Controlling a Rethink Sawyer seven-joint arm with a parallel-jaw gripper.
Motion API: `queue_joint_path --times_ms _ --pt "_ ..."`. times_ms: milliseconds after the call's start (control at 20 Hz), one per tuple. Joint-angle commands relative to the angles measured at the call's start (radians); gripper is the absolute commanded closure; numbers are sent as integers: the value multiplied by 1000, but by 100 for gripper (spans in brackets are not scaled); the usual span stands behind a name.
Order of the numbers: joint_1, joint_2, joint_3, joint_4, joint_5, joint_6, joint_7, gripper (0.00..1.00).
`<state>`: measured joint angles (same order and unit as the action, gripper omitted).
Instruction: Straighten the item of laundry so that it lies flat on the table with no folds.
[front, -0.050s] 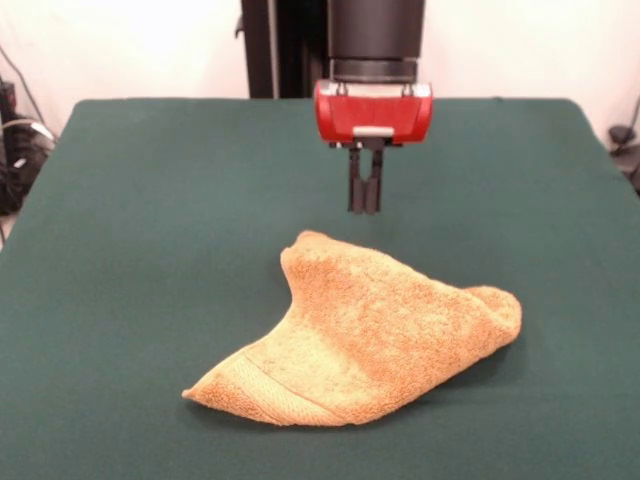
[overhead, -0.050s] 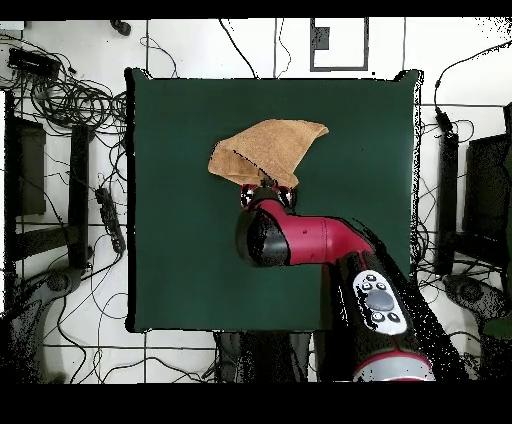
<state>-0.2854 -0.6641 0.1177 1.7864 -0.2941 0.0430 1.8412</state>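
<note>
**Towel bunched into a wedge, gripper hanging just behind it**

So the orange-tan terry towel (front, -0.050s: 365, 335) sits around the middle of the dark green table (front, -0.050s: 140, 250), a bit toward the camera side in the front view. It's nowhere near flat: it's folded over itself into a rough triangle, one woven band and hemmed edge showing at the low left point, a rounded lump at the right end, and a peak sticking up at the back.

The gripper (front, -0.050s: 365, 205) hangs above the table just behind that back peak, not touching the cloth as far as the front view shows. Its two black fingers (front, -0.050s: 356, 185) are pressed together with nothing between them, under the red housing.

From overhead, the red and black arm (overhead, -0.050s: 320, 240) reaches in over the table and its bulky wrist covers the towel's near edge, so that bit of cloth can't be seen there.

Around the table: loads of black cables (overhead, -0.050s: 70, 95) tangled on the white floor, dark stands along both sides, and a grey panel with buttons (overhead, -0.050s: 380, 300) on the arm. No readable labels or writing anywhere that I can make out.
</note>
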Motion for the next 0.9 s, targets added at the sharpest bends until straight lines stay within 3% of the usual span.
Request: queue_joint_path --times_ms 50,250,300,600,900 --pt "-9 -17 68 129 41 107 137 100" --pt "-12 16 61 108 20 37 139 100" --pt "-12 21 58 101 18 27 141 0" --pt "-25 37 66 37 13 144 67 0" --pt "-24 85 56 -60 -10 167 21 0"
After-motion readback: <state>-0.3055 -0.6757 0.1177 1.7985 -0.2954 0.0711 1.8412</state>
